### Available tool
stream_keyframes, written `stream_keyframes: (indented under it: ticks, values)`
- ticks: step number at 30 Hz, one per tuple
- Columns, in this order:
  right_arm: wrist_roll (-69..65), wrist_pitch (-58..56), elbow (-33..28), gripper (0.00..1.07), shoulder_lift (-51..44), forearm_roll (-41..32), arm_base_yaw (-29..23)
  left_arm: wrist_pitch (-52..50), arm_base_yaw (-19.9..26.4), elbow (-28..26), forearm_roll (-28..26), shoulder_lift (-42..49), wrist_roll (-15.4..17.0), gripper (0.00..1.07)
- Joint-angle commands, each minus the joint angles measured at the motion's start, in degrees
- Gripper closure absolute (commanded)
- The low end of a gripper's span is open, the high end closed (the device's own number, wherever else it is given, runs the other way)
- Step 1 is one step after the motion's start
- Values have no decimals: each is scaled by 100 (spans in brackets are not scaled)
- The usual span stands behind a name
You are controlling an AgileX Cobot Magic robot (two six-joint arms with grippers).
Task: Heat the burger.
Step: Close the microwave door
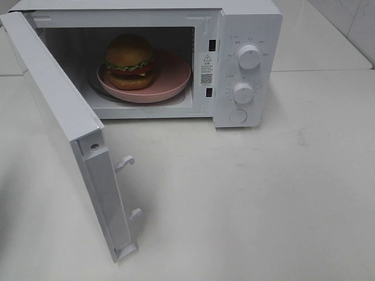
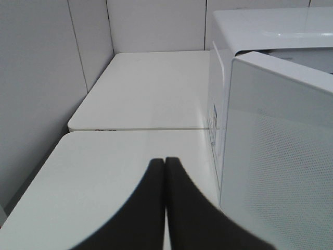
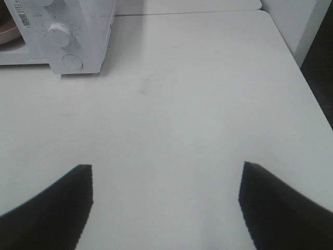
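Note:
The burger [image 1: 130, 60], with a golden-brown bun, green lettuce and red tomato, sits on a shallow pink plate [image 1: 170, 82] inside the white microwave [image 1: 246, 35]. The microwave door [image 1: 58, 117] hangs wide open toward the front left. Neither gripper shows in the exterior high view. In the left wrist view my left gripper [image 2: 165, 161] is shut and empty, just beside the outer face of the open door [image 2: 281, 156]. In the right wrist view my right gripper [image 3: 166, 172] is open and empty above the bare table, with the microwave's control panel [image 3: 67, 36] far ahead.
The microwave has two knobs [image 1: 249, 57] and a round door button [image 1: 238, 116] on its right panel. The white table [image 1: 263, 205] spreads in front and to the right. A tiled wall [image 2: 36, 94] stands left of the left gripper. The table's edge [image 3: 307, 94] drops off at the right.

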State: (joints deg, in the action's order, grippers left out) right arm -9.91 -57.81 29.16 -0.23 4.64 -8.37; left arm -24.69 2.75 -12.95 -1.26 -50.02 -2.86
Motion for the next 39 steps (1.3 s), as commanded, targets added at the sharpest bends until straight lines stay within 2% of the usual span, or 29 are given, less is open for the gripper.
stream_keyframes:
  ticks: [1, 2, 3, 4, 5, 7, 11, 12, 16, 18, 20, 21, 22, 24, 25, 27, 29, 39]
  values:
    - [-17, 52, -29, 31, -155, 52, 34, -762, -6, 11, 516, -613, 372, 107]
    - [-17, 52, -29, 31, -155, 52, 34, -882, -6, 11, 688, -768, 516, 107]
    - [-17, 52, -29, 31, -155, 52, 34, -882, -6, 11, 688, -768, 516, 107]
    - [-17, 52, -29, 31, -155, 52, 34, -1152, -6, 11, 1031, -1054, 791, 107]
    - [-17, 52, -29, 31, -155, 52, 34, -1152, -6, 11, 1031, -1054, 791, 107]
    - [-17, 52, -29, 31, -155, 52, 34, -1633, -6, 11, 1530, -1530, 1152, 107]
    - [-17, 52, -29, 31, -155, 52, 34, -2252, -6, 11, 1788, -1960, 1278, 107]
    - [-17, 52, -29, 31, -155, 52, 34, -2670, -6, 11, 1925, -2229, 1352, 107]
    - [-17, 52, -29, 31, -155, 52, 34, -3111, -29, 11, 2086, -2653, 1421, 107]
    - [-17, 52, -29, 31, -155, 52, 34, -3363, -201, 11, 2011, -2922, 1455, 107]
    - [-17, 52, -29, 31, -155, 52, 34, -3621, -613, 6, 1713, -3266, 1112, 107]
    - [-17, 52, -29, 31, -155, 52, 34, -3621, -613, 6, 1713, -3266, 1112, 107]
    - [-17, 52, -29, 31, -155, 52, 34, -3690, -934, 6, 1266, -3466, 796, 107]
    - [-17, 52, -29, 31, -155, 52, 34, -3730, -1106, 6, 1066, -3570, 688, 107]
    - [-17, 52, -29, 31, -155, 52, 34, -3913, -1421, 6, 699, -3753, 567, 107]
    - [-17, 52, -29, 31, -155, 52, 34, -4022, -1547, 6, 590, -3822, 567, 107]
    - [-17, 52, -29, 31, -155, 52, 34, -4515, -2011, 6, 241, -4108, 573, 107]
    - [-17, 52, -29, 31, -155, 52, 34, -4721, -2544, -34, -189, -4475, 573, 107]
